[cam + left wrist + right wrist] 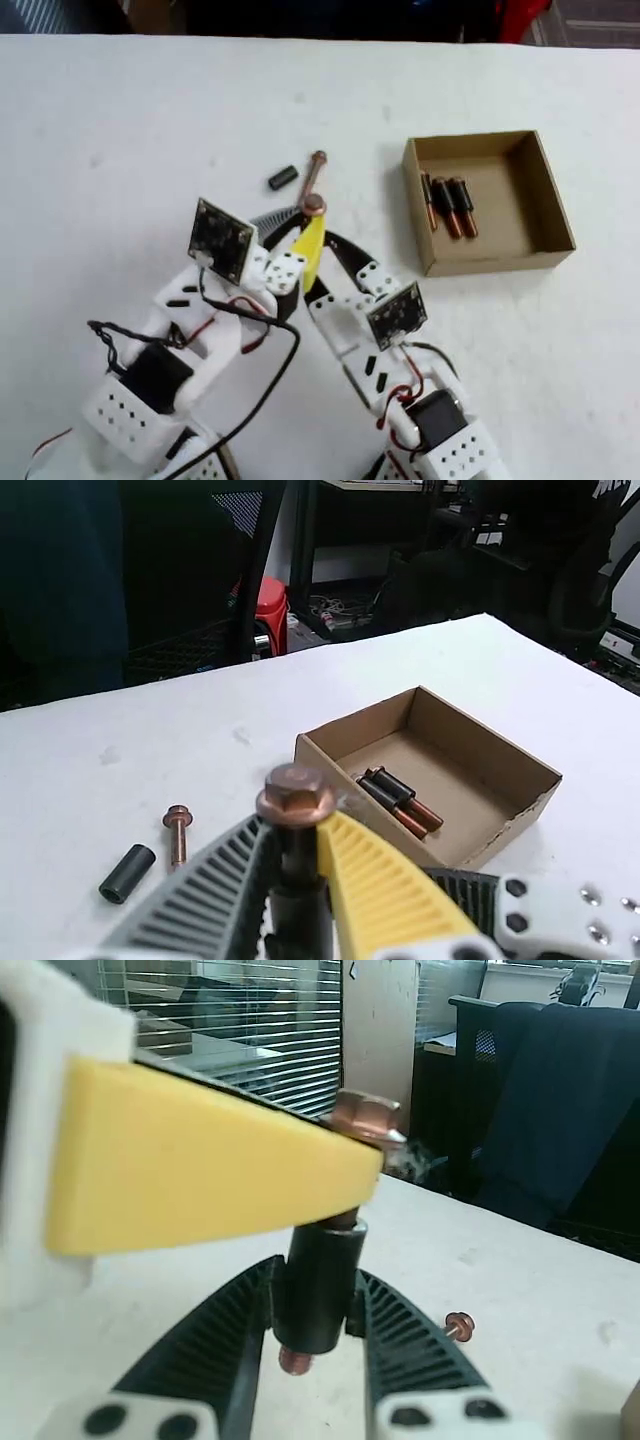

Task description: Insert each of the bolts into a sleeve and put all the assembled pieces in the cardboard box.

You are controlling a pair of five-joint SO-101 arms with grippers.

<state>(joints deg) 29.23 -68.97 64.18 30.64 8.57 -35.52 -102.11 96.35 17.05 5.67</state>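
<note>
Closest up, the left tool [295, 832] is clenched on a bolt [296, 792], its grey and yellow fingers [375, 880] pinching the shank just under the head, which points up. The right tool [316, 1305] meets it from the other side, its black ribbed fingers clamped around a dark sleeve [320, 1260]. The bolt runs down through that sleeve, and its copper tip shows just below the lower end. Both tools hold this piece off the worktop [150, 120], near its middle.

Just beyond them, toward the far edge, a second bolt [312, 175] lies flat, with a spare sleeve [283, 178] just beside it and not touching it.

Toward the right edge stands the cardboard box [490, 262], open at the top and well apart from the tools. Three pieces [448, 207] lie side by side against its near-left wall. They look like bolts already seated in sleeves, though the detail is small.
</note>
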